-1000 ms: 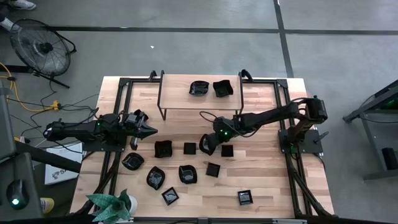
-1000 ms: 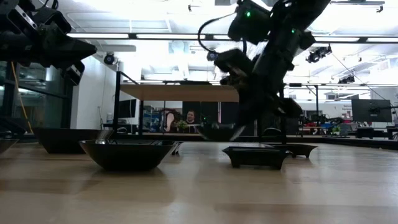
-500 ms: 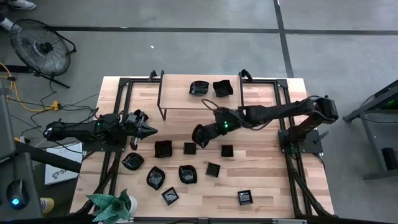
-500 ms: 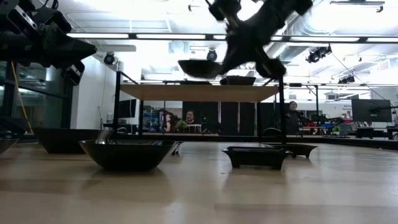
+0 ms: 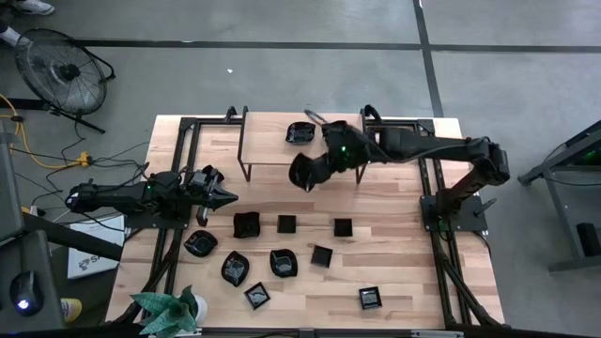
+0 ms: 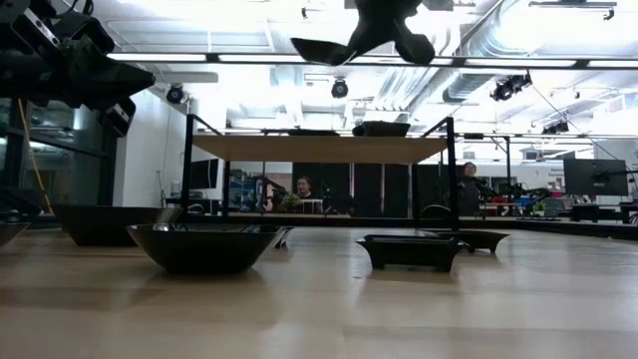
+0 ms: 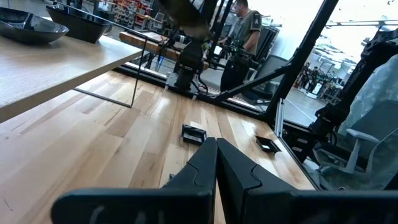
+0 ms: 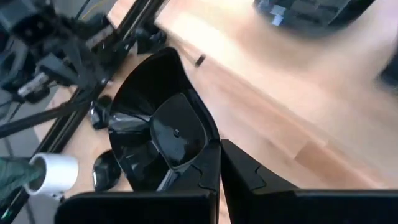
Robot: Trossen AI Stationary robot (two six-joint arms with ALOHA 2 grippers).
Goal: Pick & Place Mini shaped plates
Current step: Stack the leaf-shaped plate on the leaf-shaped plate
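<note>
We see the right gripper (image 5: 315,169) clamped tight on the rim of one plate (image 5: 302,172), holding it in the air just in front of the shelf (image 5: 272,150), above its height in the low view (image 6: 321,50). We judge it stiff, light, and probably ceramic or hard plastic, so chippable if dropped. The glossy surface looks slippery; the rim pinch seen in the right wrist view (image 8: 165,134) is the sensible hold, one finger inside the bowl and one outside, since the plate is too wide to span. It hangs tilted from that one edge, so we expect it could swing or slip.

Looks: glossy black, shallow, leaf-like with a pointed end and a raised wall.

Two plates sit on the shelf already: one (image 5: 300,132) clear, the other (image 5: 334,130) partly under the arm. The rest (image 5: 282,262) lie scattered on the table (image 5: 404,272) in front, square, wavy and roundish, none touching.

The left gripper (image 5: 223,196) waits at the table's left side, fingers shut on nothing.
</note>
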